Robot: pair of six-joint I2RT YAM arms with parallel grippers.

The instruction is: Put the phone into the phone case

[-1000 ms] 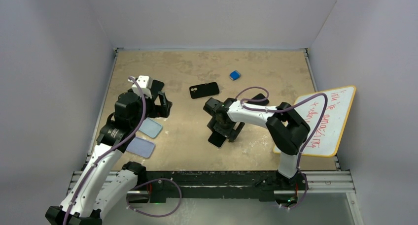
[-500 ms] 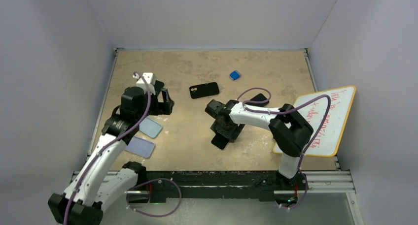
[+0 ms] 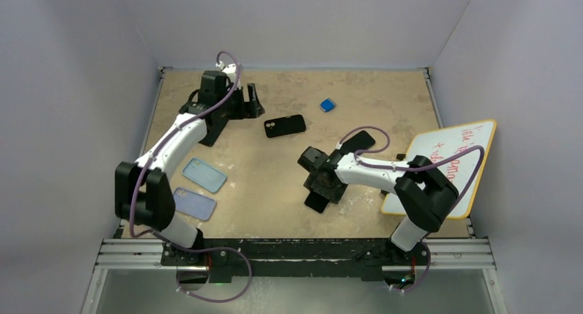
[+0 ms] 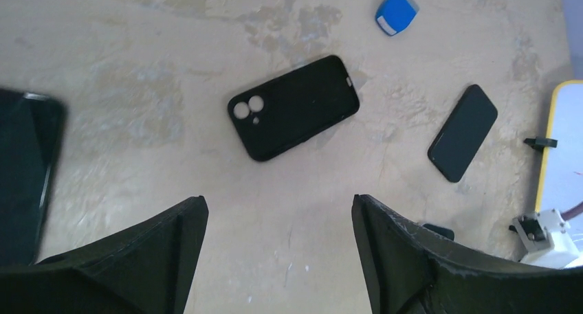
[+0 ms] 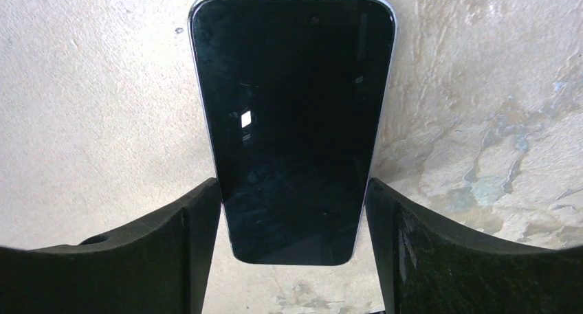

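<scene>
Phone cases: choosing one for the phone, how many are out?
3: black case far centre; upper blue case and lower blue case near left. Arms may hide more.

The phone case (image 3: 284,126) lies toward the back of the table (image 3: 261,183), a small block (image 3: 328,105) behind it to the right. The phone (image 3: 316,203) lies near the front, between the right gripper's (image 5: 294,255) fingers. A second phone (image 3: 357,141) lies beside the board (image 3: 447,166) at the right. At the left lies a spare case (image 3: 204,175), another case (image 3: 194,204) before it
</scene>
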